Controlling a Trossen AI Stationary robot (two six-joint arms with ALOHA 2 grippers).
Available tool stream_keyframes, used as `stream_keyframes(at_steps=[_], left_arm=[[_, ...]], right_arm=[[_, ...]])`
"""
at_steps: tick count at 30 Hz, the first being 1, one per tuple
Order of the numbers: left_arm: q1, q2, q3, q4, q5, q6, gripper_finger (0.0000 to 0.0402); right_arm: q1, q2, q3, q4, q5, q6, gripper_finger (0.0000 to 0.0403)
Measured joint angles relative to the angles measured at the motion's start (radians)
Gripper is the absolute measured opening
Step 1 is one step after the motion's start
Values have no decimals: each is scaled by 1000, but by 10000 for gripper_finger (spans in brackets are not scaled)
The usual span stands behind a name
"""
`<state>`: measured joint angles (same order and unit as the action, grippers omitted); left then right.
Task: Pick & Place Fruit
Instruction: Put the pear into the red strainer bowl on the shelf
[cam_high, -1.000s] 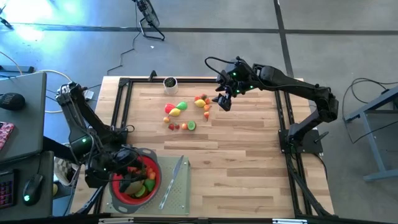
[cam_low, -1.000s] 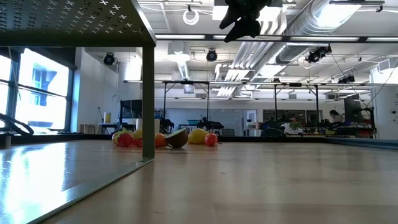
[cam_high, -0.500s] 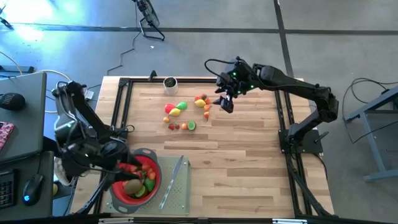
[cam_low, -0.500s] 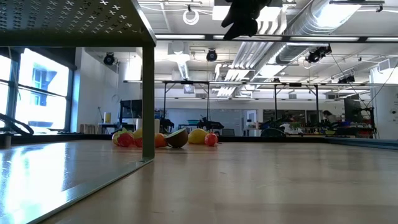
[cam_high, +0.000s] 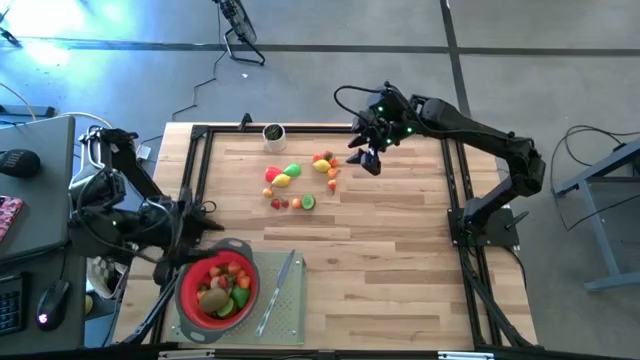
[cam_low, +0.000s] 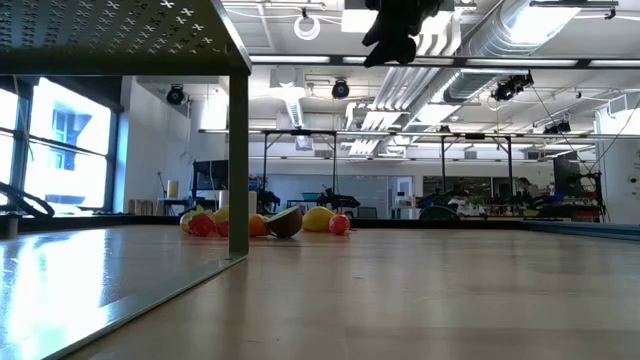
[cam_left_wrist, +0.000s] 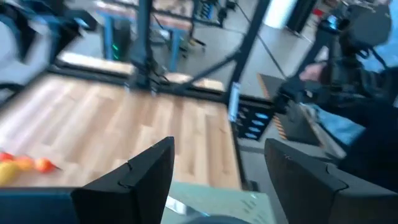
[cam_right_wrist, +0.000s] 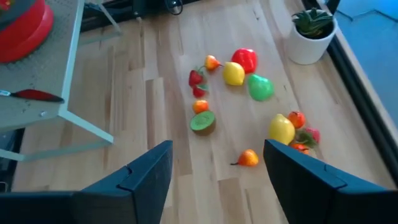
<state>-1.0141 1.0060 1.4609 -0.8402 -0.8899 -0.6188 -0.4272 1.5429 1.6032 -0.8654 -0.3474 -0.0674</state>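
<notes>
Loose toy fruit (cam_high: 297, 182) lies in two small clusters on the far middle of the wooden table: red, yellow, green and orange pieces (cam_right_wrist: 234, 73), seen low as a row (cam_low: 265, 222). More fruit fills the red strainer (cam_high: 217, 290) at the near left. My right gripper (cam_high: 366, 160) hangs open above the table just right of the loose fruit, with nothing between its fingers (cam_right_wrist: 214, 180); it also shows at the top of the low view (cam_low: 392, 35). My left gripper (cam_high: 200, 222) is open and empty (cam_left_wrist: 214, 180), raised above the left edge, just beyond the strainer.
The strainer and a slim knife (cam_high: 280, 290) sit on a raised grey perforated plate (cam_high: 290, 315) at the near left, standing on a thin leg (cam_low: 238, 170). A small potted plant (cam_high: 273, 133) stands at the far edge. Bare wood spreads over the middle and right.
My left gripper has risen out of the red strainer, drawn back toward the table's left edge and rolled at the wrist; the fruit in the strainer now shows uncovered. The loose fruit has stayed where it was.
</notes>
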Motion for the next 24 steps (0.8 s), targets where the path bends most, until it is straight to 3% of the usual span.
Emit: stream_keyframes(at_steps=[8, 14, 24], left_arm=[[8, -28, 0, -1, -121, 84, 223], [156, -27, -32, 2, -105, 126, 169], [473, -27, -171, 173, 161, 136, 83]], right_arm=[[-52, 3, 0, 4, -36, -77, 221], [-90, 43, 0, 35, -89, -112, 216], [-139, 143, 0, 34, -102, -174, 216]])
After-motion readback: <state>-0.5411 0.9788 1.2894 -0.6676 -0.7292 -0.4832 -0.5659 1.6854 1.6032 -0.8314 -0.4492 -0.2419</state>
